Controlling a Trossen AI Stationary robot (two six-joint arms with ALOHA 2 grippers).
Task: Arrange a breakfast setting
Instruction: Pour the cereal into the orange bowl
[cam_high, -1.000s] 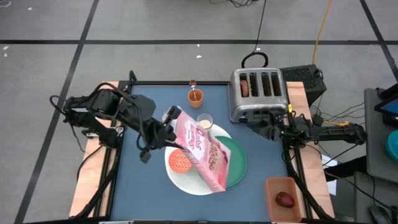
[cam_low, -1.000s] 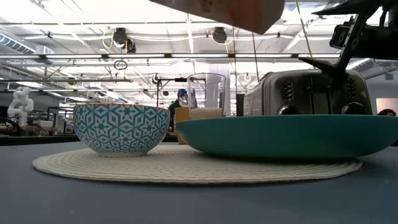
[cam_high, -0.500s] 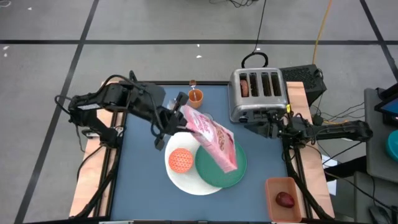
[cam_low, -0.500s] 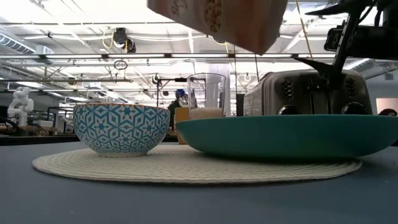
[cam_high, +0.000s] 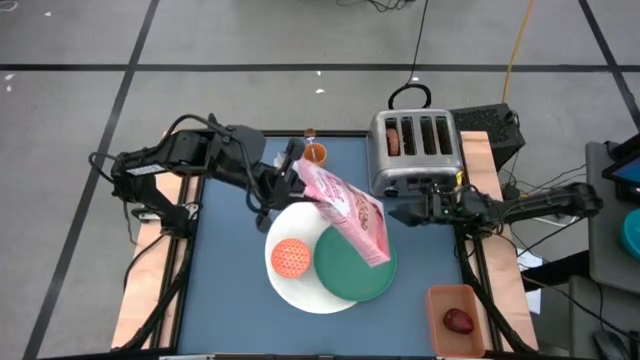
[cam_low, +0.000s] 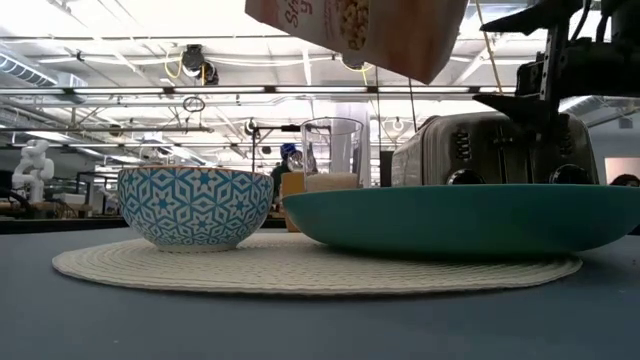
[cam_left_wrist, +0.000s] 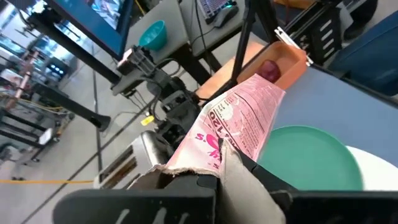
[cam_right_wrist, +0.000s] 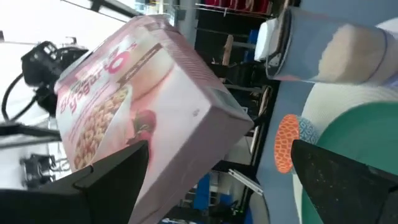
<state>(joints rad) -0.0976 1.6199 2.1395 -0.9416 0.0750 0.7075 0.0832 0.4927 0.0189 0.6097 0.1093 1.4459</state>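
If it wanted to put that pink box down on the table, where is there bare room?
Bare blue table runs down the left side, beside the white plate, and along the near edge below it. A smaller patch lies between the green plate and the bin. The far middle is crowded: orange cup, toaster, both grippers, and the held cereal box.

Count on table: two arms, two grippers, left gripper (cam_high: 290, 180) and right gripper (cam_high: 403, 212). Plates: two, white plate (cam_high: 290, 290) and green plate (cam_high: 352, 268). One bowl (cam_high: 291, 258), orange-patterned from above. One glass (cam_low: 333, 153), milk in bottom. One orange cup (cam_high: 315, 153). One cereal box (cam_high: 352, 212), pink. One toaster (cam_high: 412, 150), four slots. One tan bin (cam_high: 457, 319), one dark-red fruit (cam_high: 458, 320) inside.
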